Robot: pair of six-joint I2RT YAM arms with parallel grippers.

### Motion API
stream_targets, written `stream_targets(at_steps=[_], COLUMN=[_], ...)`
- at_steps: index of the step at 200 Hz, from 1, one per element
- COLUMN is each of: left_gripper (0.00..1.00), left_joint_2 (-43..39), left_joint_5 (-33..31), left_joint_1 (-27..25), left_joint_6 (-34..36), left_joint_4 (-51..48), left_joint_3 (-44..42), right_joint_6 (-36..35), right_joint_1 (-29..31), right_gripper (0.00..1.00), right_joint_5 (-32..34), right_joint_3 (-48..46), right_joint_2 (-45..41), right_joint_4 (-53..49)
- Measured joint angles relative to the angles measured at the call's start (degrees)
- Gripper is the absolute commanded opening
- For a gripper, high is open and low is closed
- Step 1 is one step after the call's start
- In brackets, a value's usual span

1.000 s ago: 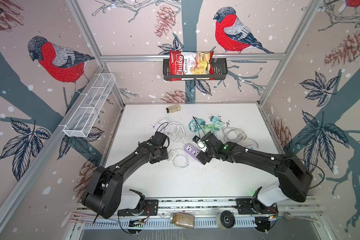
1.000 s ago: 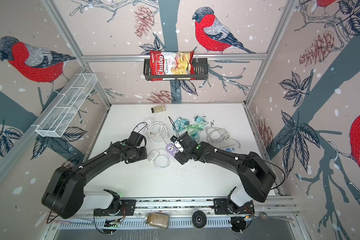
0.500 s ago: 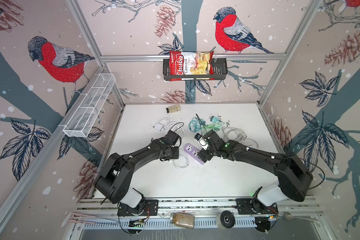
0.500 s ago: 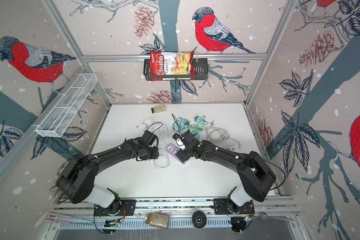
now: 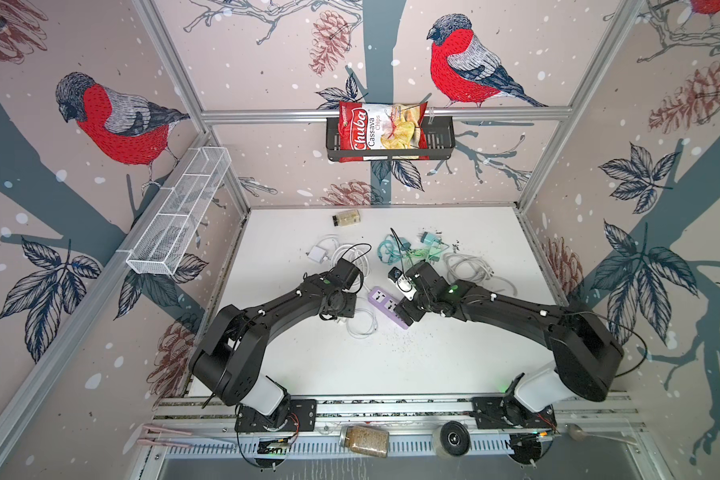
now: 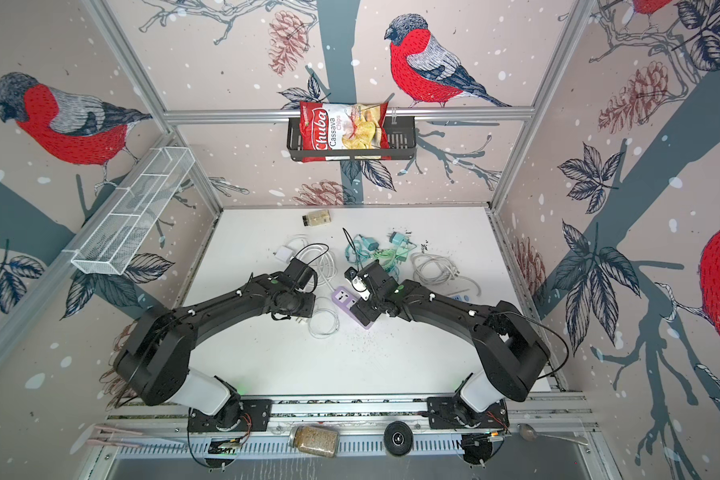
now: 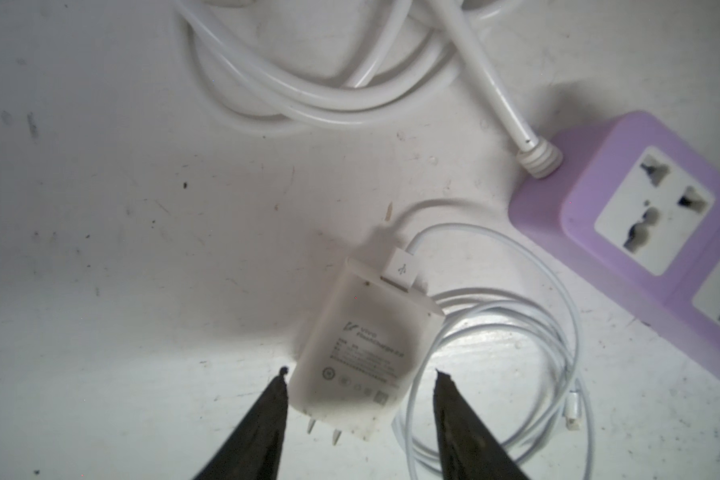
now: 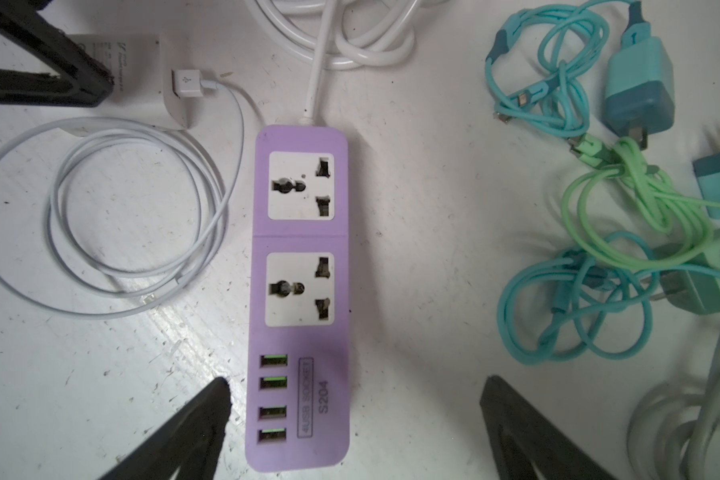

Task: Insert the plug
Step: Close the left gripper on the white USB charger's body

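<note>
The white charger plug (image 7: 366, 345) lies flat on the table, prongs away from the wrist camera, with a thin white USB cable (image 7: 558, 332) coiled beside it. My left gripper (image 7: 362, 374) is open and straddles the plug: one fingertip (image 7: 283, 374) sits at the plug's edge, and a gap separates the other from it. The purple power strip (image 8: 300, 291) lies next to the plug, with two empty sockets and several USB ports. My right gripper (image 8: 356, 384) is open wide over the strip's USB end, not gripping it. In both top views the left gripper hides most of the plug.
Teal and green chargers with tangled cables (image 8: 599, 208) lie beside the strip. The strip's thick white cord (image 7: 308, 83) loops behind it. Another white cable bundle (image 5: 470, 266), a second white charger (image 5: 317, 253) and a small jar (image 5: 346, 218) lie farther back.
My left arm has swung right, bringing its gripper from bare table on the left to the plug beside the strip. The right gripper has hardly moved.
</note>
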Motion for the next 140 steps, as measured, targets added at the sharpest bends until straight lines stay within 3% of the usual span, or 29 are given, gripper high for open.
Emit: stream_targets(at_steps=[140], left_gripper=[0.54], left_joint_2=[3.65], left_joint_5=[-1.99], left_joint_1=[-0.11], left_joint_6=[2.34], left_joint_4=[2.01], left_joint_3=[-2.64], right_joint_6=[-0.02], right_joint_1=[0.37], right_gripper=[0.95], right_joint_5=[0.0], right_joint_3=[0.09], right_joint_2=[-0.42], right_joint_4=[-0.22])
